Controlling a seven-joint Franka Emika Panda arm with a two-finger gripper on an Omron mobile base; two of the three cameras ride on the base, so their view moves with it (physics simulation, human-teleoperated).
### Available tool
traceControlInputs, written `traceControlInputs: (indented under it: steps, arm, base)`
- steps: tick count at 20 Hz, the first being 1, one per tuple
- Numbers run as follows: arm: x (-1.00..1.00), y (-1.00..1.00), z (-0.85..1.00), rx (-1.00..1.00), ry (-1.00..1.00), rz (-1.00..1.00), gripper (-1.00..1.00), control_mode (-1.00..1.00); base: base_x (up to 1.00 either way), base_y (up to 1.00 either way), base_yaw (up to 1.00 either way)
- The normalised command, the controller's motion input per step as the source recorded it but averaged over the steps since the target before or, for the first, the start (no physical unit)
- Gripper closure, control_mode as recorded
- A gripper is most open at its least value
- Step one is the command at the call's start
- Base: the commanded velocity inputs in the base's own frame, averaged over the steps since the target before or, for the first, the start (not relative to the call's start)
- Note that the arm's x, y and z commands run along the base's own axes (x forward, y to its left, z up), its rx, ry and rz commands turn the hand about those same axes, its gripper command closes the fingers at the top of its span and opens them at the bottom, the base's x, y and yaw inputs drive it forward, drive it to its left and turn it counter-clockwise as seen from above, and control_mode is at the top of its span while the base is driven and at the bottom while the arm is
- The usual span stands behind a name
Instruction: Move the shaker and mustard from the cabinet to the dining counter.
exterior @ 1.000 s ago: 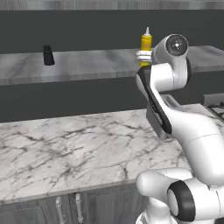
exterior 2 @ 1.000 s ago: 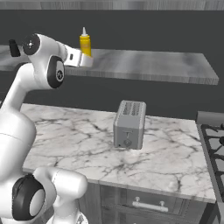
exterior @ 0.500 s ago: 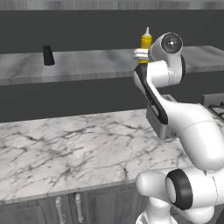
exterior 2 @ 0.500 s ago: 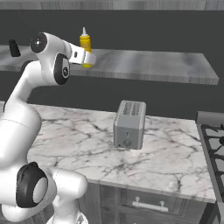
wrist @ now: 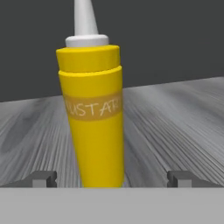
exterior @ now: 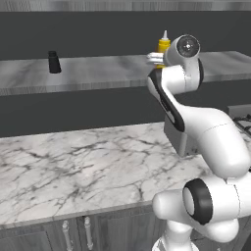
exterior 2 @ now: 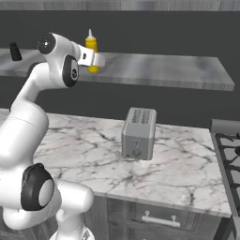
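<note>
The mustard (wrist: pixel 94 118), a yellow squeeze bottle with a white nozzle, stands upright on the cabinet's grey streaked shelf (exterior: pixel 98 71). My gripper (wrist: pixel 113 179) is open at the bottle's lower part, one fingertip (wrist: pixel 43 178) on each side and clear of it. From the base views the hand (exterior 2: pixel 96 60) reaches onto the shelf (exterior 2: pixel 164 70) in front of the mustard (exterior 2: pixel 91 46) (exterior: pixel 163 45). The small black shaker (exterior: pixel 54 62) (exterior 2: pixel 15 51) stands further left on the same shelf. The dining counter is out of view.
Below the shelf runs a marble counter (exterior: pixel 73 166) over handled doors. A grey toaster (exterior 2: pixel 138 133) stands on it, to the right of my arm. A stove (exterior 2: pixel 227 150) sits at the far right.
The arm has pushed the hand a little further forward toward the mustard. The jaws have stayed open, and the bottle and shaker have not moved.
</note>
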Motion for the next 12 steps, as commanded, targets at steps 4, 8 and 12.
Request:
traceControlInputs:
  steps: [4,8,12]
  arm:
    - [0.17,0.00,-0.02,0.00,0.00,0.00,-1.00,-1.00]
    - [0.16,0.00,-0.03,0.00,0.00,0.00,-1.00,-1.00]
    - [0.17,0.00,-0.07,0.00,0.00,0.00,-1.00,-1.00]
  base:
    - [0.00,0.00,0.00]
    - [0.00,0.00,0.00]
    - [0.00,0.00,0.00]
